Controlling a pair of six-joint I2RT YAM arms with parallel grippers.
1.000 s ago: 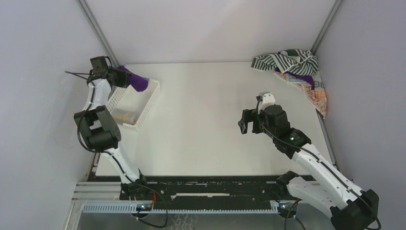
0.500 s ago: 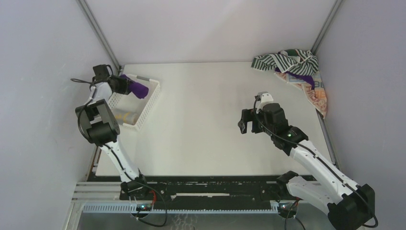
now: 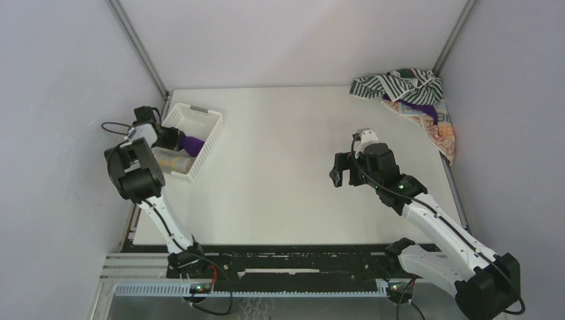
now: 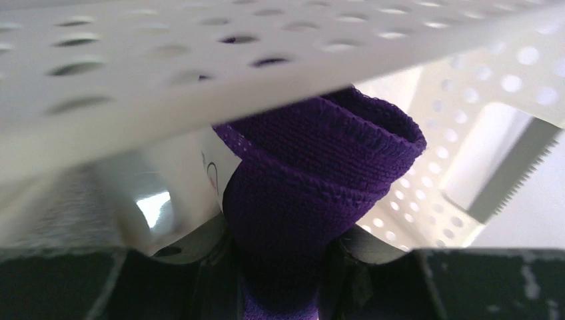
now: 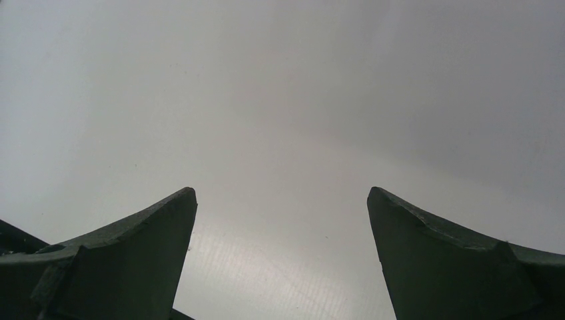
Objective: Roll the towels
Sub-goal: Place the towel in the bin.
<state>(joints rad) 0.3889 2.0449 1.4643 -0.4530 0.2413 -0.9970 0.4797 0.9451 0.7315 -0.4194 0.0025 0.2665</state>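
1. At the far left of the table, the left gripper is clamped on the rolled purple towel. It holds the towel down inside the basket, on the far side of the yellow roll that lies at the basket's near end. The wrist view shows the roll's free end flaring past the jaws, with the perforated wall very close to the camera.
2. Unrolling: only the lower part of the roll is pinched. If the jaws open while it hangs above the basket floor, I judge the outer layers could spring loose and the roll slacken.
3. Snagging: the wall sits close to both gripper and cloth. A sideways pull-out could catch a finger or the towel's edge on the lattice. That could tip or drag the light basket.
4. Crowding: setting the purple towel onto the yellow roll could nudge that one open. Whether the two touch now I cannot tell.
5. Right of centre, the right gripper hangs over bare table with its jaws spread wide, holding nothing. The striped towel and patterned towel lie heaped in the far right corner, unrolled and overlapping. A grab there could lift both at once, since one lies partly on the other.
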